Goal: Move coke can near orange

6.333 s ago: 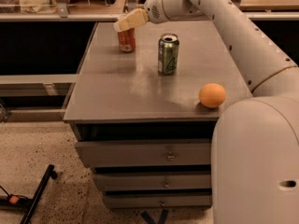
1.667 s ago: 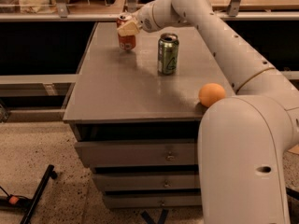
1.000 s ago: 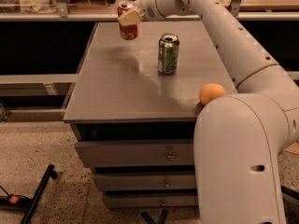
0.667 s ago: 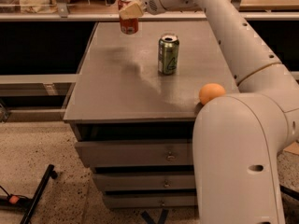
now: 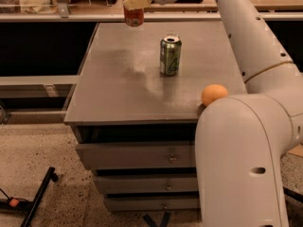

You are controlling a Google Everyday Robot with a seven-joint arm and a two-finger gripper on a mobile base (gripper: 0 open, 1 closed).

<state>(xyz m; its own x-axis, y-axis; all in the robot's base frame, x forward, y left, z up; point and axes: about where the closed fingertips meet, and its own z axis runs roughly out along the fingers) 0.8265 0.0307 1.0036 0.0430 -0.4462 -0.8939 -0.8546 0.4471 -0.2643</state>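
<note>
Tool (image 5: 134, 2) grips cyl. coke can (image 5: 134, 17) above matte gray tabletop (image 5: 118, 96).

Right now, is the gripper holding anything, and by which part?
Yes: the gripper holds the coke can by its upper body, in the air above the far left of the cabinet top.

Warm, subdued indoor light falls from above. The grey table (image 5: 109, 103) carries a pale sheen just left of the green can (image 5: 170, 56), and the recess under its front edge lies in deep shadow. At the top edge, the gripper (image 5: 135, 0) clasps the coke can (image 5: 134, 17), softly lit.
</note>
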